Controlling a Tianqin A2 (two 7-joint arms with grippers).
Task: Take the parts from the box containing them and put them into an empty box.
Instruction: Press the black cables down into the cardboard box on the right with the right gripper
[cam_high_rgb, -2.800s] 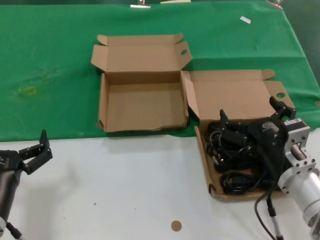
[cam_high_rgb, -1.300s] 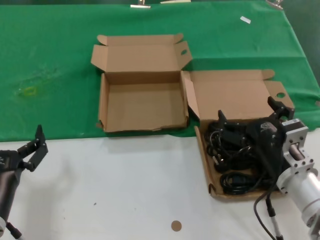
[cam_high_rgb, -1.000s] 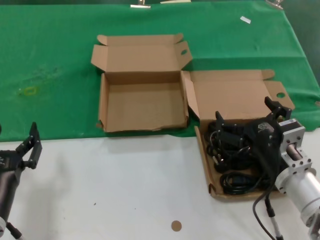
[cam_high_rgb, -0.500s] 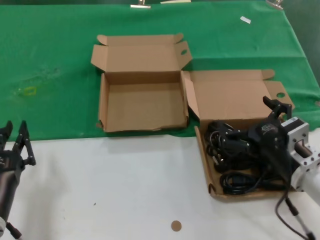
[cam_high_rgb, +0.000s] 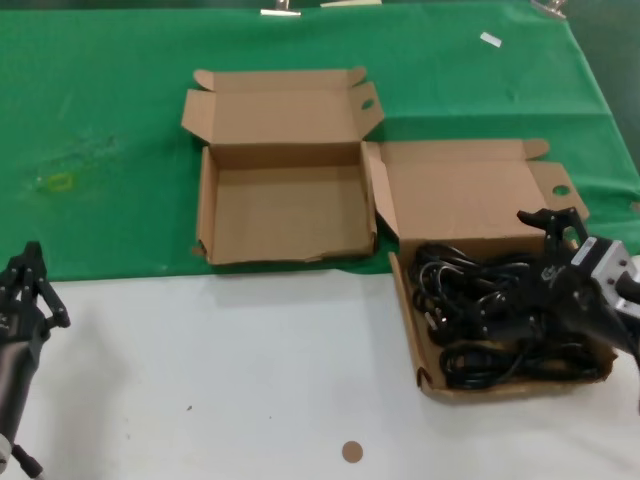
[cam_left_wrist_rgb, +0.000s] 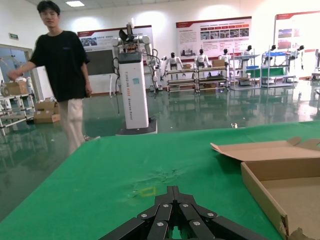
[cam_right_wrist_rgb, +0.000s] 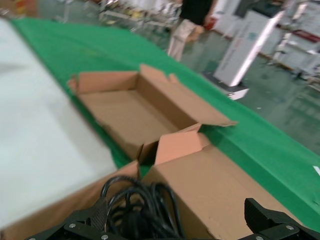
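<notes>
The parts, coiled black cables (cam_high_rgb: 490, 315), fill the right-hand cardboard box (cam_high_rgb: 455, 385), whose lid flap has a round hole (cam_high_rgb: 560, 188). My right gripper (cam_high_rgb: 515, 275) is open and low over this box. One finger rises near the lid and the other lies down among the coils. In the right wrist view, cable loops (cam_right_wrist_rgb: 140, 205) lie between the spread fingers of that gripper (cam_right_wrist_rgb: 175, 217). The empty box (cam_high_rgb: 207, 205) sits left of it on the green cloth, also seen as the far box (cam_right_wrist_rgb: 125, 107) from the right wrist. My left gripper (cam_high_rgb: 25, 272) is shut at the table's left edge; it (cam_left_wrist_rgb: 173, 191) holds nothing.
The green cloth (cam_high_rgb: 100, 120) covers the far half of the table and the white tabletop (cam_high_rgb: 230, 370) the near half. A small brown disc (cam_high_rgb: 352, 451) lies near the front edge. A person (cam_left_wrist_rgb: 62, 75) stands beyond the table.
My right gripper has sunk down to the right, into the cable box, still open. My left gripper has gone from open to shut.
</notes>
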